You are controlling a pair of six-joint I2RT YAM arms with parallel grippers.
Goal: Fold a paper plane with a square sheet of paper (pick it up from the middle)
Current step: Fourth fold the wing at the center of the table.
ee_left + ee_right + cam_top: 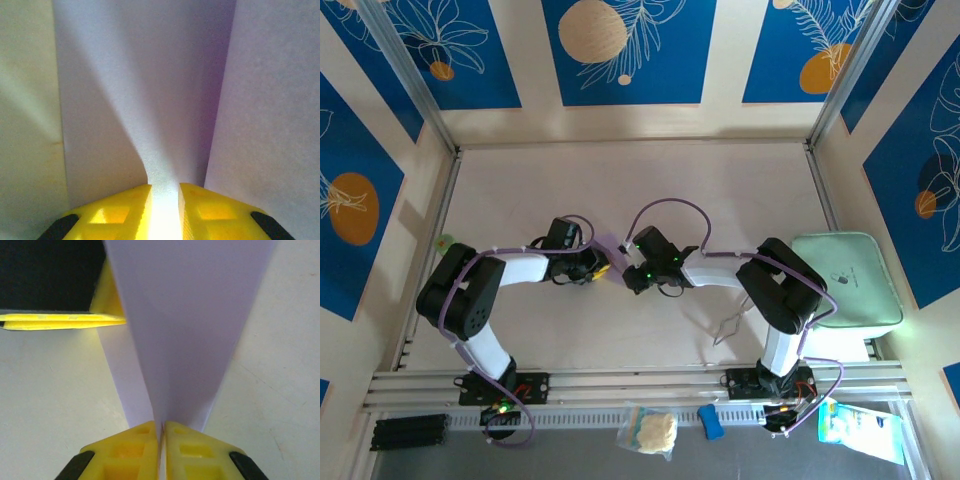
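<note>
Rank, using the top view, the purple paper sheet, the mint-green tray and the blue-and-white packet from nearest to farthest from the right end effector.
1. purple paper sheet: pinched in the right end effector, mid-table.
2. mint-green tray: at the table's right edge, beside the right arm.
3. blue-and-white packet: in front of the table, in the bottom right corner.

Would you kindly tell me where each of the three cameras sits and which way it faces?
Top external: above and behind, looking down on the table; both arms, left gripper and right gripper close together.
Left wrist: behind the left gripper, facing along its yellow fingers at the lavender paper between them.
Right wrist: likewise, its fingers clamping a fold, left gripper beyond.
Shared: both wrist views show the paper.
</note>
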